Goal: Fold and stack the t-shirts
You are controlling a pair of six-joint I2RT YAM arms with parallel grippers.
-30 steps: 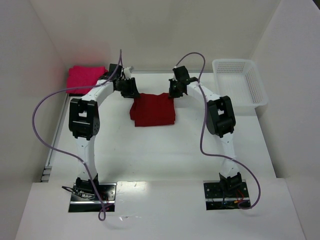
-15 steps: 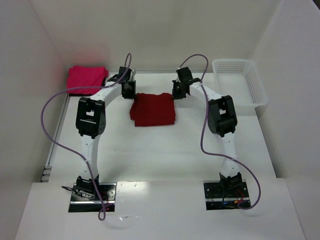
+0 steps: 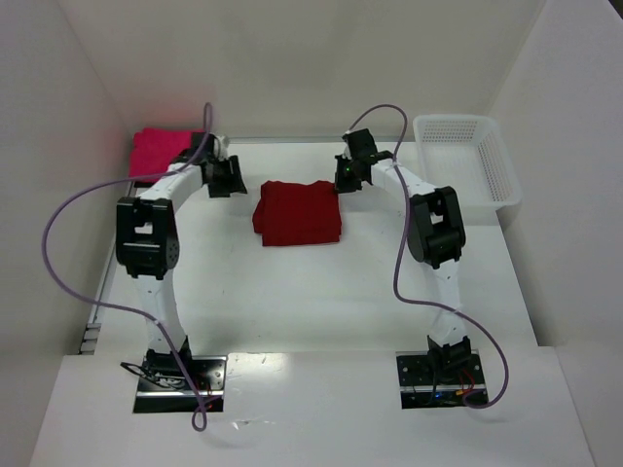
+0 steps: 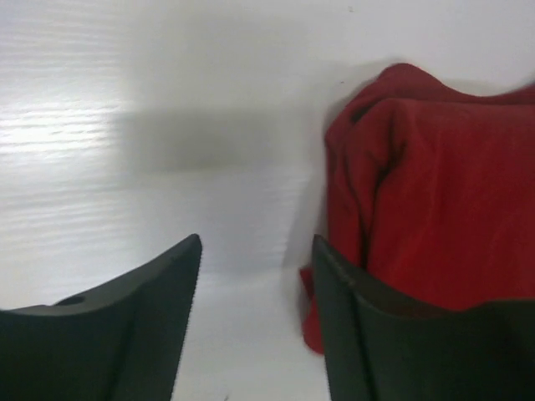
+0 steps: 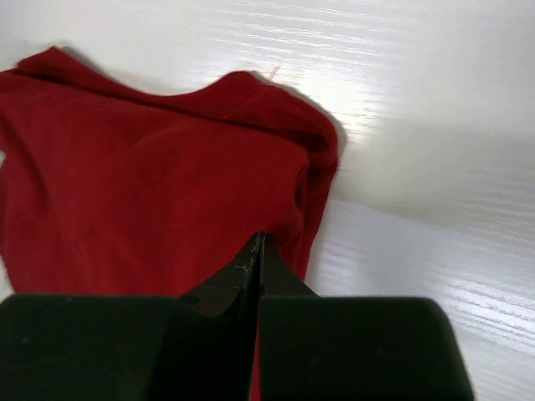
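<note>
The dark crimson t-shirt [image 3: 297, 214] lies folded into a rough square at the middle back of the table. The magenta-pink t-shirt [image 3: 159, 149] sits folded at the far left corner, partly behind my left arm. My left gripper [image 3: 230, 179] hovers just left of the crimson shirt's far left corner. In the left wrist view it [image 4: 255, 251] stands open over bare table, and the crimson cloth [image 4: 443, 209] lies beside its right finger. My right gripper [image 3: 343, 178] is at the shirt's far right corner. It [image 5: 257, 238] is shut, tips over the red cloth [image 5: 142, 192], with nothing visibly pinched.
A white mesh basket [image 3: 467, 161] stands at the back right, beside the right arm. White walls close in the table [image 3: 321, 292] on the left, back and right. Purple cables loop from both arms.
My left gripper has let go, opened and swung left, away from the crimson shirt's far left corner. The right gripper has stayed shut in nearly the same place.
</note>
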